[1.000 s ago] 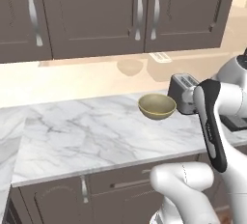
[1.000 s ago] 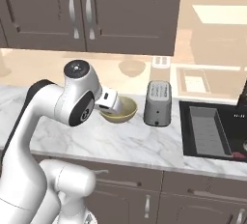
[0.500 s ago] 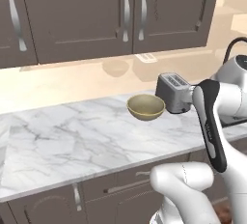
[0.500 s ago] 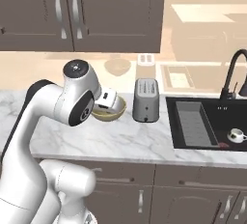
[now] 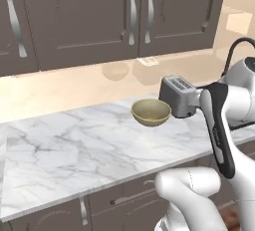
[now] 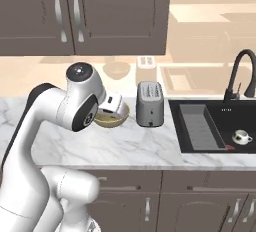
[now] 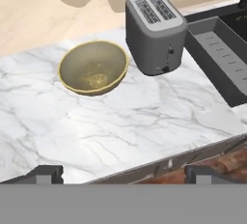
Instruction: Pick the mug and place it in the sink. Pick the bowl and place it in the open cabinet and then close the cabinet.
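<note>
The whole view has slid sideways since a moment ago, so the base has driven along the counter (image 5: 74,150); the bowl (image 7: 93,67) and toaster (image 7: 155,31) have not shifted on the marble, and the sink (image 6: 220,148) now shows more fully in the right base view. The gripper (image 7: 123,174) hangs back over the counter's front edge, jaws spread wide and holding nothing. The bowl sits upright ahead of it and a little to the left in the hand view, well apart from the fingertips. The toaster stands just beside the bowl, between it and the sink. The mug (image 6: 242,136) lies in the basin already. Above, the cabinet (image 5: 129,16) doors appear shut.
</note>
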### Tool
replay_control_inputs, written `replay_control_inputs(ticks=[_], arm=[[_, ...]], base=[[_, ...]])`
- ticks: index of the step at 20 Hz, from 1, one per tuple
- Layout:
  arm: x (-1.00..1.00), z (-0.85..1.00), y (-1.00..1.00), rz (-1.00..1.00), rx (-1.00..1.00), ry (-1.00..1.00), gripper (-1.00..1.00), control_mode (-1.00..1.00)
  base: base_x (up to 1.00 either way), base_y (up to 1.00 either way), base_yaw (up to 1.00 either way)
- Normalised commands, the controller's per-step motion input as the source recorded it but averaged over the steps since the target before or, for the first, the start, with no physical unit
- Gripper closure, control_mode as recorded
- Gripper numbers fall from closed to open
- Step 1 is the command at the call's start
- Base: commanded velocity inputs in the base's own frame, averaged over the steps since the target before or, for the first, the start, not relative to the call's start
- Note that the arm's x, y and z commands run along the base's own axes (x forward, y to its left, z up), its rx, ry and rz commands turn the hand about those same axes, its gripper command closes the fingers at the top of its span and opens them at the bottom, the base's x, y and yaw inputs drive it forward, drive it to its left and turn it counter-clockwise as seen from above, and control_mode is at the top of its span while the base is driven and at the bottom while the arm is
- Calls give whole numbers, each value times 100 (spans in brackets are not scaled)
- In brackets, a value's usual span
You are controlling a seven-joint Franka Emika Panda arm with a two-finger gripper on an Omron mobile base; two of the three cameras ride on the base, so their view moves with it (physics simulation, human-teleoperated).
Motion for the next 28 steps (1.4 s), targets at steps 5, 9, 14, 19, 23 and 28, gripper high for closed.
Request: replay_control_inputs(ticks=[5,9,14,19,23,28], arm=[[24,-22,44,-5,9,0,-100,-100],[0,-12,38,-5,3,0,-100,-100],[0,-7,25,-9,3,0,-100,-100],[0,-5,9,-11,10,-1,-100,-100],[-16,0,-5,-13,14,0,-100,-100],[-13,0,-13,-15,17,0,-100,-100]], base=[[9,11,-2],[0,0,0],[0,0,0],[0,0,0],[0,0,0],[0,0,0]])
